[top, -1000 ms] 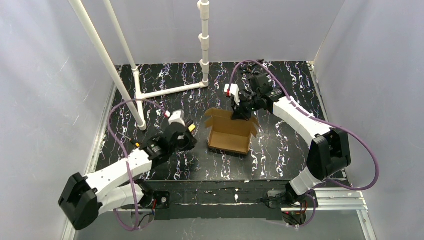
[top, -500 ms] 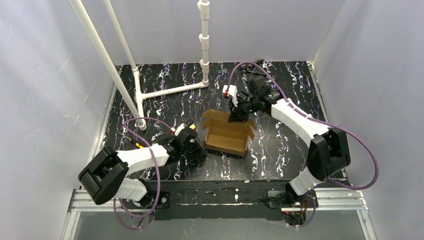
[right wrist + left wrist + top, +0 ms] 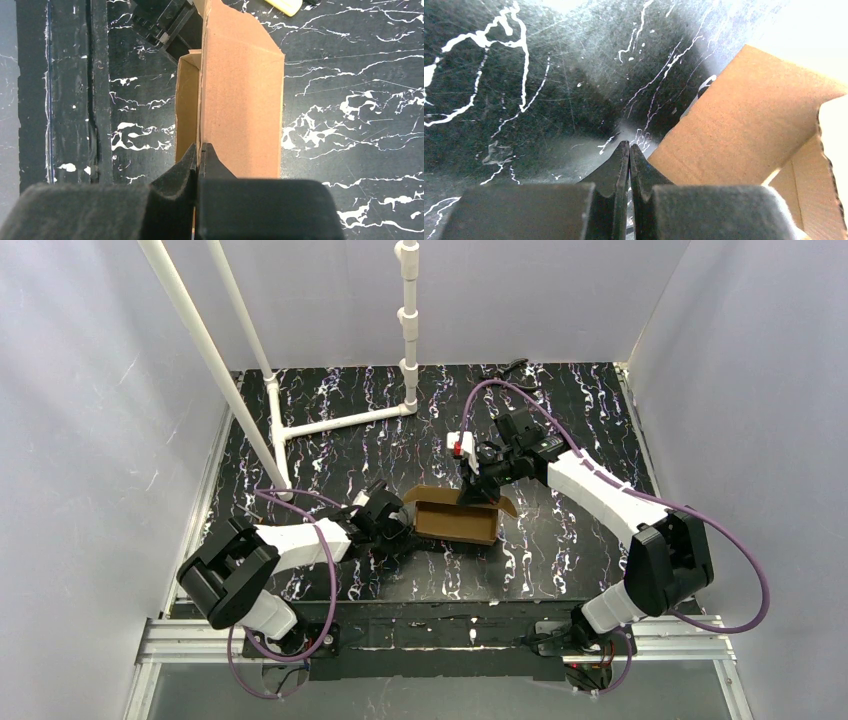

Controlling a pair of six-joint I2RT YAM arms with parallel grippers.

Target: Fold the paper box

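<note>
The paper box [image 3: 455, 524] is brown, half-formed, open-topped.

Black white-veined table [image 3: 330, 400] with brown paper box [image 3: 455, 525] and white pipe frame [image 3: 340, 423] on it

A black bench [image 3: 560, 560] veined with white marbling sits inside a booth of plain, pale grey walls [image 3: 90, 440]. Beyond the left pincer [image 3: 400, 524], a frame of white pipes [image 3: 340, 422] stands on the bench. Behind that pincer, an aluminium rail [image 3: 690, 638] runs along the bench's near edge. The light is soft and even.
</note>
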